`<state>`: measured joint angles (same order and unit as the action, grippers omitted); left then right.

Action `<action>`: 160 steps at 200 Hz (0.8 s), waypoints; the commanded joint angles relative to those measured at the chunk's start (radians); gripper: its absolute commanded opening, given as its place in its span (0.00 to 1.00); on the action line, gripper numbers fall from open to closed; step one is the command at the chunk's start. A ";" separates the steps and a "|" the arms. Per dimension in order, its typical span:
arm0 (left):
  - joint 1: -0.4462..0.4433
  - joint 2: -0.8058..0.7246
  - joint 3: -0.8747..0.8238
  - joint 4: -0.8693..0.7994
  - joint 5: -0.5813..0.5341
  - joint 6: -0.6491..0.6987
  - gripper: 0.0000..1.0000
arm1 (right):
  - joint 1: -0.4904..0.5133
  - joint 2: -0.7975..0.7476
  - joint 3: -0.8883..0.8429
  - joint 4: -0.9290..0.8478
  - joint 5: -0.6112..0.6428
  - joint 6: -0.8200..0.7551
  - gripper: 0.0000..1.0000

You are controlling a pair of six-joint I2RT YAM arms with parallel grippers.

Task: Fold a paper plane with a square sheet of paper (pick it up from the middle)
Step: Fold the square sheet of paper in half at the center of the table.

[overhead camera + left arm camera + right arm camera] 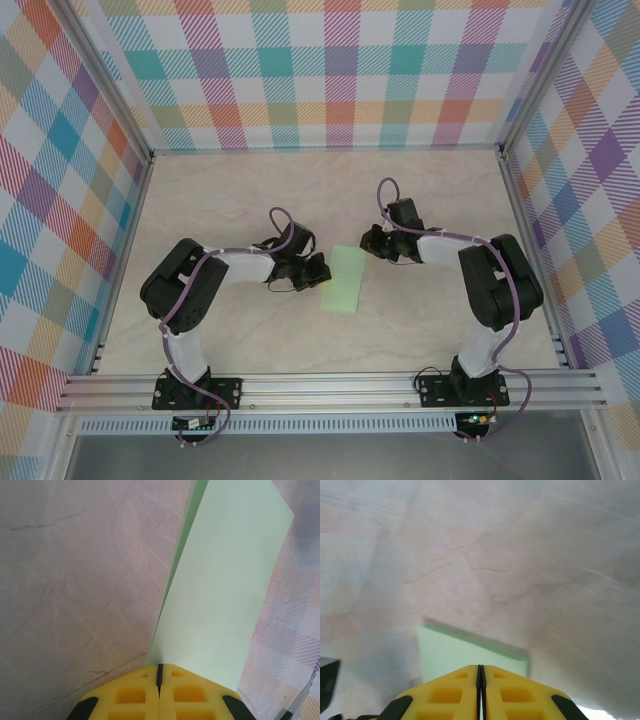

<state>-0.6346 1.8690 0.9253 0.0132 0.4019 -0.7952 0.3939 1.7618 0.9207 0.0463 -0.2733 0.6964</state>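
1. Paper point(345, 281): pale green, folded into a narrow strip, lay mid-table point(250, 190) between both grippers.
2. Left gripper point(320, 280): jaws were shut about midway along the strip's left long edge, which rose away from the fingertips point(172, 672).
3. Right gripper point(371, 243): jaws were at the strip's far end point(465, 652); whether they pinched it or stood slightly open could not be told.

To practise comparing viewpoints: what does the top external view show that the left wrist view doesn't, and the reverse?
Top external, not left wrist: both arms, the right gripper, the aluminium rail, the whole outline of the folded paper. Left wrist, not top external: the paper's doubled edge close up, yellow fingers shut on it. Both: the paper, the left gripper, the marbled table.
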 commanded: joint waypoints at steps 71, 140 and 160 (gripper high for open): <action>-0.022 0.127 -0.094 -0.253 -0.172 0.010 0.02 | -0.009 0.122 0.040 -0.008 -0.034 0.034 0.10; -0.022 0.123 -0.102 -0.248 -0.171 0.009 0.02 | -0.031 -0.012 -0.061 0.067 -0.044 0.069 0.11; -0.022 0.126 -0.101 -0.245 -0.170 0.008 0.02 | 0.026 -0.044 -0.066 0.031 -0.086 0.053 0.11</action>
<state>-0.6346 1.8675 0.9188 0.0254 0.4007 -0.7952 0.3588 1.7798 0.8639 0.0872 -0.3122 0.7704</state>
